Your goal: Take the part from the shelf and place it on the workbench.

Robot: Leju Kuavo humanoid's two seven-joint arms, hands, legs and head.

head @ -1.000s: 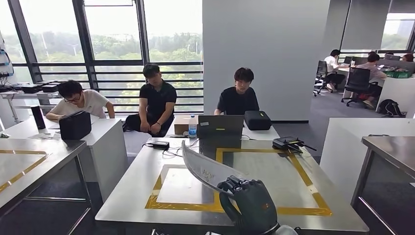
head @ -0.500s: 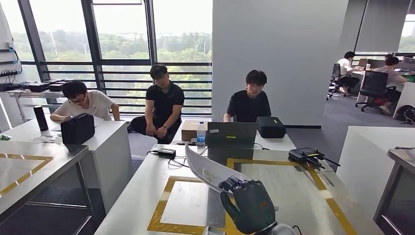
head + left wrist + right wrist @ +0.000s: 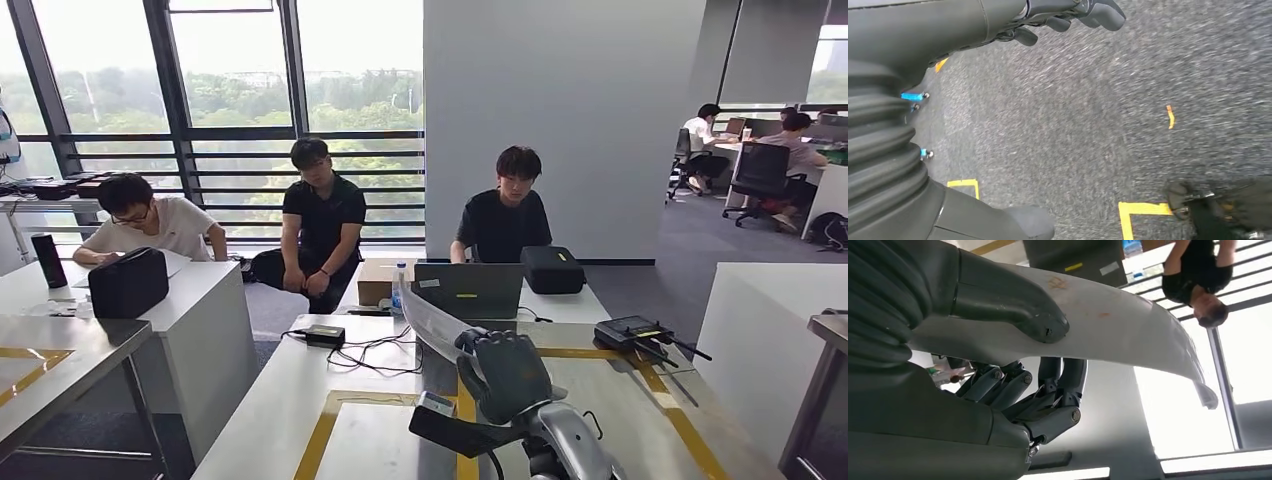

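- Now, head view: right hand (image 3: 510, 372) grips the white curved part (image 3: 432, 322), held up over the workbench (image 3: 300, 400); part sticks out up-left from the fist, not resting on the steel top.
- Vs 0.5 s ago: whole pic has shifted, so camera moved, not the things. Hand + part sit higher in frame, silver forearm (image 3: 570, 445) shows more, and part looks shorter, end-on.
- Vs 1 s ago: bench fills more of the frame; yellow tape outline (image 3: 470, 400) runs off the bottom edge.
- Far end of bench: open laptop (image 3: 470, 290), black case (image 3: 553, 269), water bottle (image 3: 399, 284), cardboard box (image 3: 375, 282). Black adapter w/ cables (image 3: 325, 336) lies left of the part; black radio unit (image 3: 630, 332) lies on the right side.
- People: one in a black shirt (image 3: 505, 215) sits behind the laptop, another in black (image 3: 320, 225) sits by the window, a third in white (image 3: 145, 220) leans over the white desk (image 3: 190, 300) w/ a black bag (image 3: 127, 282) on it. More people sit at desks far right.
- Left wrist view: left hand (image 3: 1068, 15) hangs over grey carpet (image 3: 1073, 120); fingers held out, nothing in them. Yellow floor marks (image 3: 1135, 212) nearby. Pic is motion-blurred.
- Right wrist view: thumb (image 3: 1013, 307) presses one face of the part (image 3: 1128, 330), dark fingers (image 3: 1058, 385) wrap the other face. Part touches the hand and nothing else, its far tip against the bright window.
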